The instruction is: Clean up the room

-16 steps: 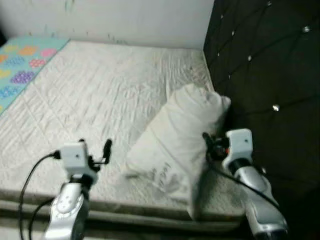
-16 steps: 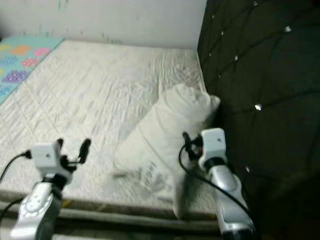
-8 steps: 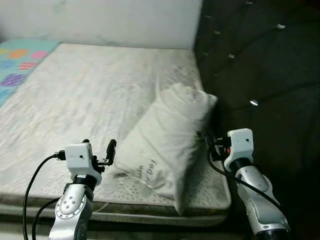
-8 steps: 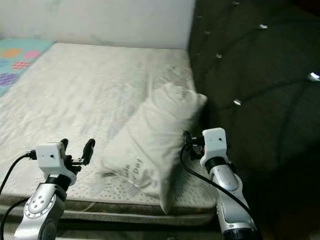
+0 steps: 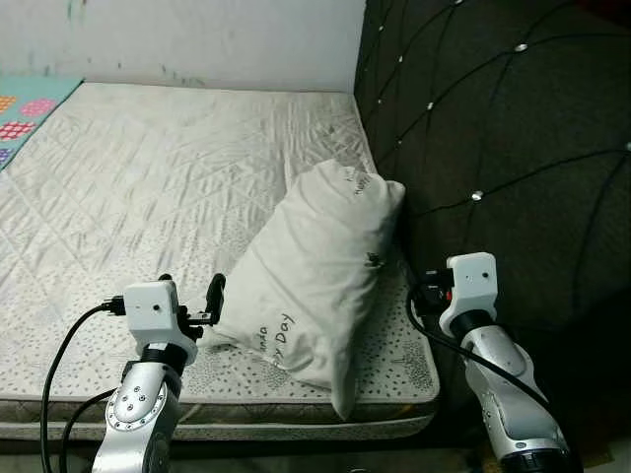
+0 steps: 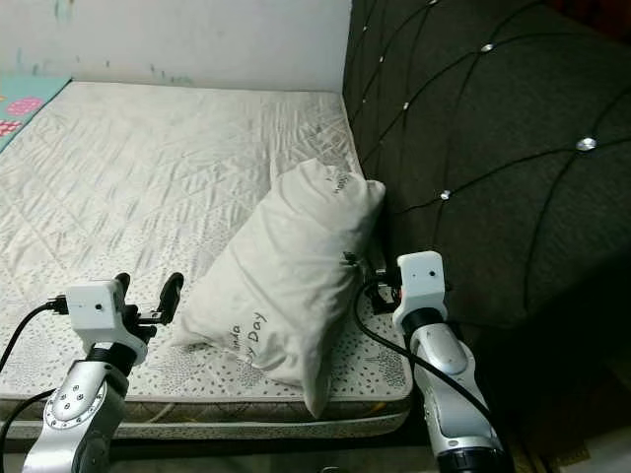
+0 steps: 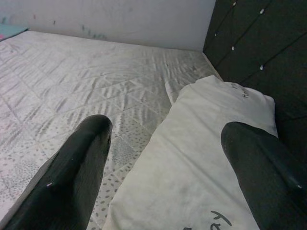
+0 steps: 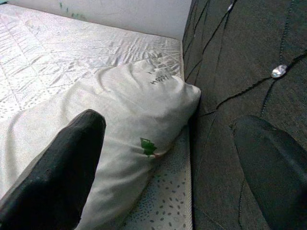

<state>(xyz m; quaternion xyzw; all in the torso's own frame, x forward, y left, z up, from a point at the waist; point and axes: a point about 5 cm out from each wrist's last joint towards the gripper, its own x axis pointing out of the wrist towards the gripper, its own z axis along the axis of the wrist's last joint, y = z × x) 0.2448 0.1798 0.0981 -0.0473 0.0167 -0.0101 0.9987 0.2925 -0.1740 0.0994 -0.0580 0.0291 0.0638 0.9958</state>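
I hold both grippers — left gripper (image 5: 192, 296), right gripper (image 8: 168, 158) — fingers spread, empty, flanking the pillow (image 5: 315, 276) at the bed's (image 5: 148, 177) headboard-side front corner — it could slide off.

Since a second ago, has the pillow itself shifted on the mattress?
No. The pillow leans on the black headboard near the mattress corner as before; the camera moved, which explains the shift.
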